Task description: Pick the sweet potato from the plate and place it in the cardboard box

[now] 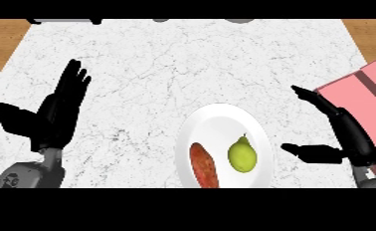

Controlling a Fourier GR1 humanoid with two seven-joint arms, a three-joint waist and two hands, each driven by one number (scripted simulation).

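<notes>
Right robot hand point(351, 134): spread wide, fingers straight toward upper left, thumb stuck out low; nothing held. Seen just right of plate, apart from it, between plate and box; prob. staged there so a sideways reach onto the plate is short.
Left robot hand point(60, 106): fingers straight & up, nothing held, parked at left of tabletop; judged resting, kept out of the way.
Sweet potato point(204, 166): reddish-brown, elongated, laid lengthwise on lower-left part of plate; lower end cut off by view's edge. Not yet touched.
Plate point(220, 113): white, round, set on tabletop at lower centre; rim kept bare at top.
Pear point(243, 155): yellow-green, stem up, on plate just right of sweet potato, between it & right robot hand. Risk judged: could be nudged when target is reached for; approach from above may be needed.
Cardboard box point(355, 93): shown pink, at right edge, only partly in view, near right robot hand; short carry expected.
Tabletop point(161, 65): white marbled surface.
Task stage: pick not begun, as judged.
</notes>
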